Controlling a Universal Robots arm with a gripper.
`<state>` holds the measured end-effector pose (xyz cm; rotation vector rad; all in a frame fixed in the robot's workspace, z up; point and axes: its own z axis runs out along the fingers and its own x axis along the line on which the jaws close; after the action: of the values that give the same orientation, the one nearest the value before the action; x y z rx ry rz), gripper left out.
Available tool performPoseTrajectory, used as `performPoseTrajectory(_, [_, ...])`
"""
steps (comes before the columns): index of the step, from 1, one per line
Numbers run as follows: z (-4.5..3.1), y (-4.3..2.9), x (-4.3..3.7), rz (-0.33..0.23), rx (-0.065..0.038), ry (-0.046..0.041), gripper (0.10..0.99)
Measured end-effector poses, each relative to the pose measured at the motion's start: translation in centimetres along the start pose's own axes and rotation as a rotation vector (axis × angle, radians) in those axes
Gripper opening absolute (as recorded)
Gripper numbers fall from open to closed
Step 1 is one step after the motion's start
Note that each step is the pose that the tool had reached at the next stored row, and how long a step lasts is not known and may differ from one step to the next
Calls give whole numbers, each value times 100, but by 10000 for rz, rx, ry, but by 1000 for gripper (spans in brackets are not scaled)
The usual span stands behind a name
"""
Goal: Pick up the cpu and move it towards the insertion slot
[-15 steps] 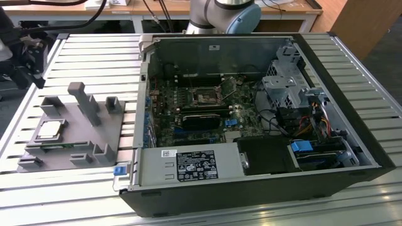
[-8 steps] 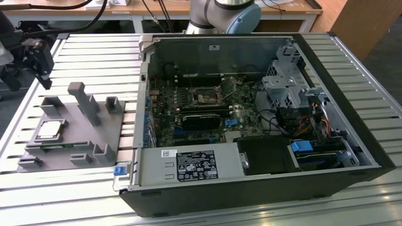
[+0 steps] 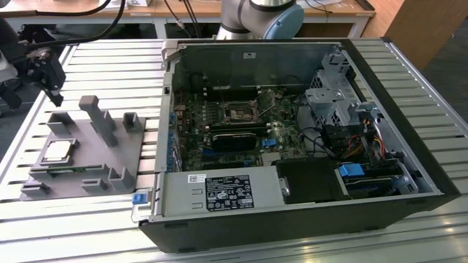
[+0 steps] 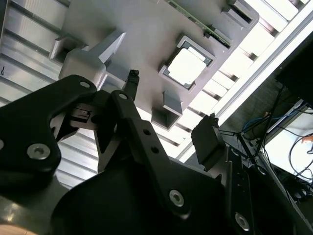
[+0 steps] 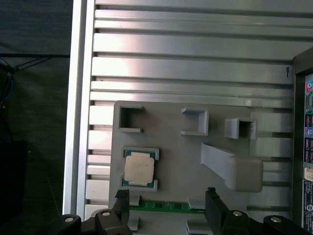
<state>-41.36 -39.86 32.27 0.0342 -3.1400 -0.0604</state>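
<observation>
The arm (image 3: 241, 13) is made of rounded, silvery-grey tube sections with a pale blue cap (image 3: 281, 24) on one joint, and black cables (image 3: 80, 12) trail near it in the exterior view. Its gripper (image 5: 166, 196) is matte black throughout; the second wrist view shows broad, flat link plates (image 4: 142, 142) with rounded corners, dotted with round silvery screw heads (image 4: 38, 152) and small plain holes. The two fingers (image 5: 212, 200) are narrow black bars with squared tips, each with a silvery screw near its base in the first wrist view.
</observation>
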Motion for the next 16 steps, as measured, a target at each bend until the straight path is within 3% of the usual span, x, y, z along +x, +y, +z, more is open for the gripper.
performPoseTrajectory(3, [16, -3, 5, -2, 1, 1, 776])
performPoseTrajectory(16, [91, -9, 25, -2, 1, 2, 776])
